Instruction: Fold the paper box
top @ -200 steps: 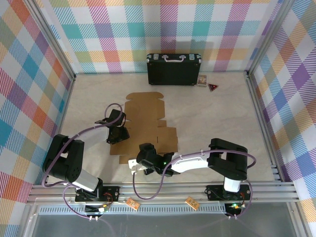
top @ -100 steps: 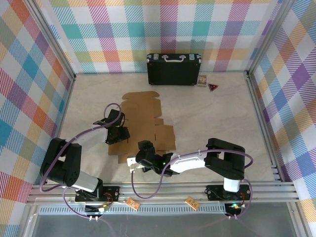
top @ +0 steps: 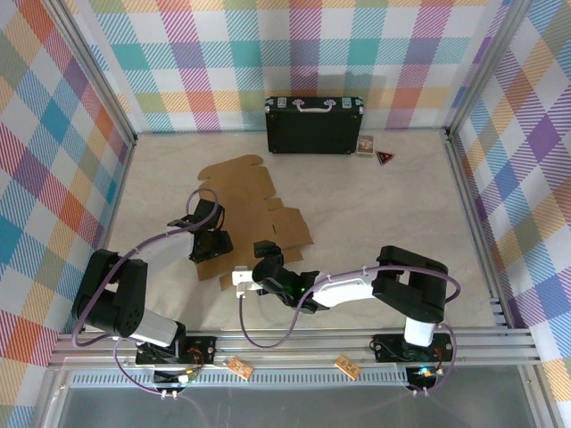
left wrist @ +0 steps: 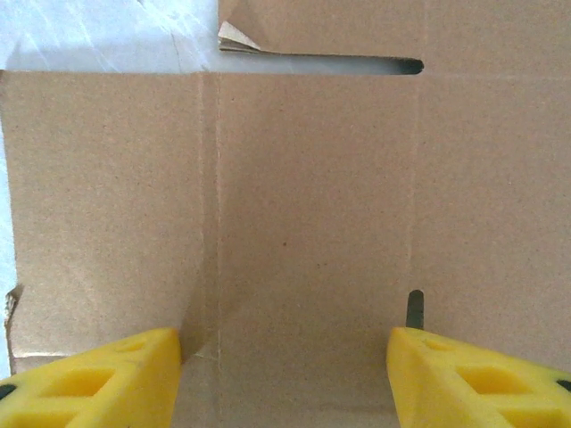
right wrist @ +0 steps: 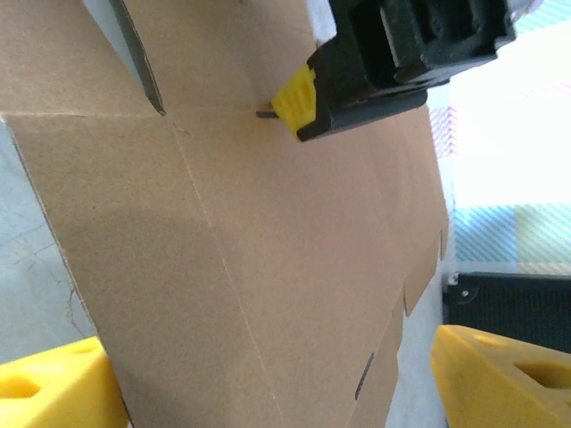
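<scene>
Cardboard's turning! Lower centre, the right arm [top: 343, 290], jaws apart, straddles the paper box's [top: 254, 205] near edge. The left arm [top: 111, 290], jaws apart too, sits over its left flap. Far end has swung upper left across the counter [top: 384, 214]; still flat, every fold ahead.

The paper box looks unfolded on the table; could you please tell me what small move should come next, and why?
Probably close the right gripper on the sheet's near panel and tip it up along its crease. The paper box is unfolded, that panel lies between its open jaws, and the left gripper, also open, sits at the sheet's left side, where it could steady it.
</scene>
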You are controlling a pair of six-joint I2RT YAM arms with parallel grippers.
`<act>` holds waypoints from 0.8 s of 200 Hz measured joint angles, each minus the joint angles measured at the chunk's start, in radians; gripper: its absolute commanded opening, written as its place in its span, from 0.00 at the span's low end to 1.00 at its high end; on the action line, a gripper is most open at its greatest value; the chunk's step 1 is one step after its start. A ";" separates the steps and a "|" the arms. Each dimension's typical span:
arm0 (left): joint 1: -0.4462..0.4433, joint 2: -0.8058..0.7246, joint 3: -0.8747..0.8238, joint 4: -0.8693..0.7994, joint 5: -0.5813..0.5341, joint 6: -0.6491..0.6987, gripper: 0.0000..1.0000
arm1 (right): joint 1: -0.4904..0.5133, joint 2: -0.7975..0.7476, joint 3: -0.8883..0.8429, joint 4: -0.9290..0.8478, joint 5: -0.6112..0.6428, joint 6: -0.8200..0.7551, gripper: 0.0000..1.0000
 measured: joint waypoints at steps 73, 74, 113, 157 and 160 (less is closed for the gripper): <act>0.001 -0.035 -0.013 0.026 -0.003 0.000 0.62 | 0.000 0.113 -0.024 0.251 -0.036 -0.177 0.11; 0.001 -0.035 -0.013 0.026 -0.003 0.000 0.62 | 0.000 0.113 -0.024 0.252 -0.036 -0.180 0.10; 0.002 -0.118 -0.029 0.014 -0.009 -0.002 0.62 | 0.000 0.113 -0.026 0.292 -0.043 -0.195 0.00; 0.002 -0.422 0.021 -0.158 -0.055 -0.036 0.70 | -0.010 -0.073 -0.024 0.175 -0.045 -0.065 0.00; 0.002 -0.444 0.034 -0.171 -0.065 -0.040 0.71 | -0.012 -0.095 -0.023 0.156 -0.049 -0.050 0.00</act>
